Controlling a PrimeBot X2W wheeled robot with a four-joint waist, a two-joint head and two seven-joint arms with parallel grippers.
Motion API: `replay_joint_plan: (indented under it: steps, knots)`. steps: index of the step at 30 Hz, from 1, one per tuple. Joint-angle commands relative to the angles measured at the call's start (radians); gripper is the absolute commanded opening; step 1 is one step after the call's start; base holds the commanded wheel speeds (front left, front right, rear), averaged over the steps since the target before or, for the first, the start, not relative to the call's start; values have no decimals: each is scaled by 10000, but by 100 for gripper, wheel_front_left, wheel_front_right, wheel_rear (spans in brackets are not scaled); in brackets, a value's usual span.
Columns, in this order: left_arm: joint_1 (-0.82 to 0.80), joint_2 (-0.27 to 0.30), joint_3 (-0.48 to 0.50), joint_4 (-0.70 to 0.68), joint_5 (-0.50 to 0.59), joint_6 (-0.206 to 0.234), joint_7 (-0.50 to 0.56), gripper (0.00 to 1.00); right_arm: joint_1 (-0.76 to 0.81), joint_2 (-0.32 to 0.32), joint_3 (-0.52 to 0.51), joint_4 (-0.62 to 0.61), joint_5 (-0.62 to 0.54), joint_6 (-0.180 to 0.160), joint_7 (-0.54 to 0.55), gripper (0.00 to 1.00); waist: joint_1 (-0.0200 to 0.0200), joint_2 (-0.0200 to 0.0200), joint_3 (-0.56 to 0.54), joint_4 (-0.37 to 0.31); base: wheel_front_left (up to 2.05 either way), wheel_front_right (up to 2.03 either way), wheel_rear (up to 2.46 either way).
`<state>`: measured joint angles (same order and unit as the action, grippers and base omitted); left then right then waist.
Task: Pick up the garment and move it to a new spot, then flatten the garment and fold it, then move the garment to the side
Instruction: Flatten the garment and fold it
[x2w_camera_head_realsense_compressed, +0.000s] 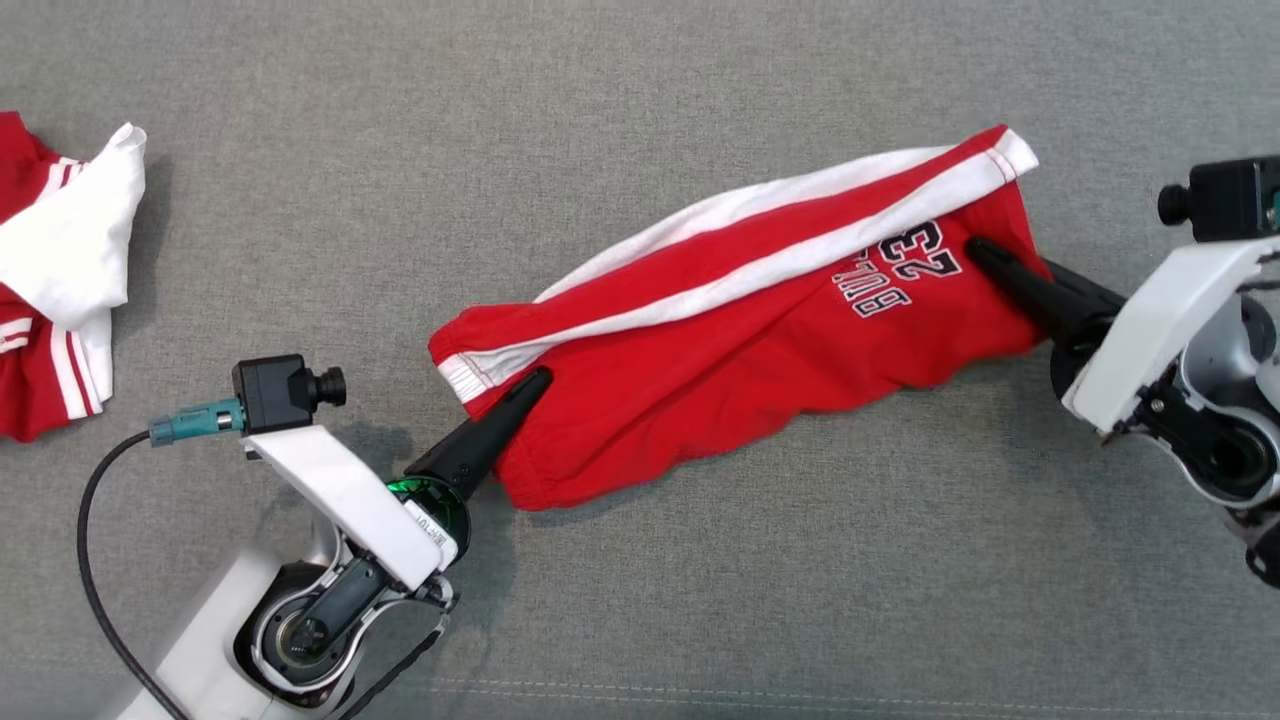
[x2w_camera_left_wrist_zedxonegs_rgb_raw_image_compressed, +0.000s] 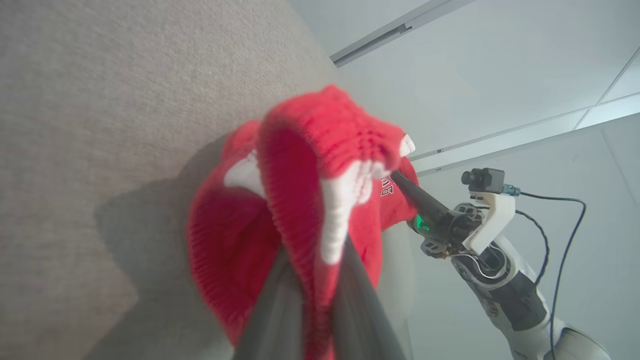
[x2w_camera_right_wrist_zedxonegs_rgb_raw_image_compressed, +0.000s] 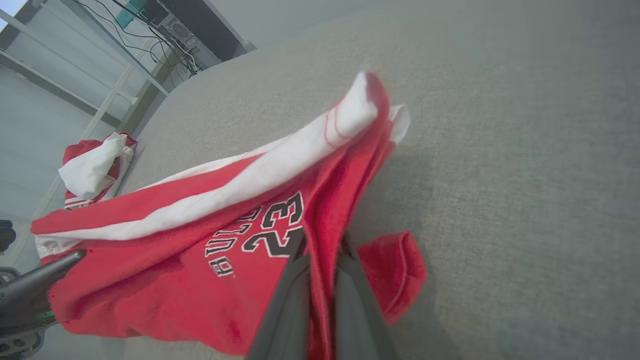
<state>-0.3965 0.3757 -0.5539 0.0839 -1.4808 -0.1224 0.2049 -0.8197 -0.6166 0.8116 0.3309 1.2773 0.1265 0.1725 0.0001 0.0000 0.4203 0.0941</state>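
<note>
The garment (x2w_camera_head_realsense_compressed: 740, 330) is a pair of red shorts with white side stripes and a "23" print, stretched slantwise across the grey surface. My left gripper (x2w_camera_head_realsense_compressed: 535, 382) is shut on its lower-left waistband end, where red ribbed cloth (x2w_camera_left_wrist_zedxonegs_rgb_raw_image_compressed: 320, 200) bunches between the fingers. At the upper-right end my right gripper (x2w_camera_head_realsense_compressed: 978, 250) is shut on the hem beside the print, the cloth (x2w_camera_right_wrist_zedxonegs_rgb_raw_image_compressed: 325, 220) pinched between its fingers. The cloth lies loosely on the surface between the two grips.
A second red-and-white garment (x2w_camera_head_realsense_compressed: 55, 270) lies crumpled at the far left edge of the grey fabric surface (x2w_camera_head_realsense_compressed: 640, 620). Shelving and cables (x2w_camera_right_wrist_zedxonegs_rgb_raw_image_compressed: 165, 30) stand beyond the surface's far end.
</note>
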Motion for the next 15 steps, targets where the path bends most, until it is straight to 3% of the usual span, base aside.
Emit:
replay_joint_plan:
  steps: [1,10,15]
  knots:
    - [40,419,466,-350,-69,-81,-72,0,677,-267,-181,-478,184,42,-227,0,-1,0,-119,-88,0,0,0]
    - [799,1031,652,-993,-165,-12,-61,0,3426,-710,-1642,-2461,119,42,-1270,0,-1,0,-601,-589,0,0,0]
    - [980,1232,703,-1124,-167,224,-7,0,4733,-431,-2546,-3140,-86,42,-1300,0,-1,0,-724,-786,0,0,0]
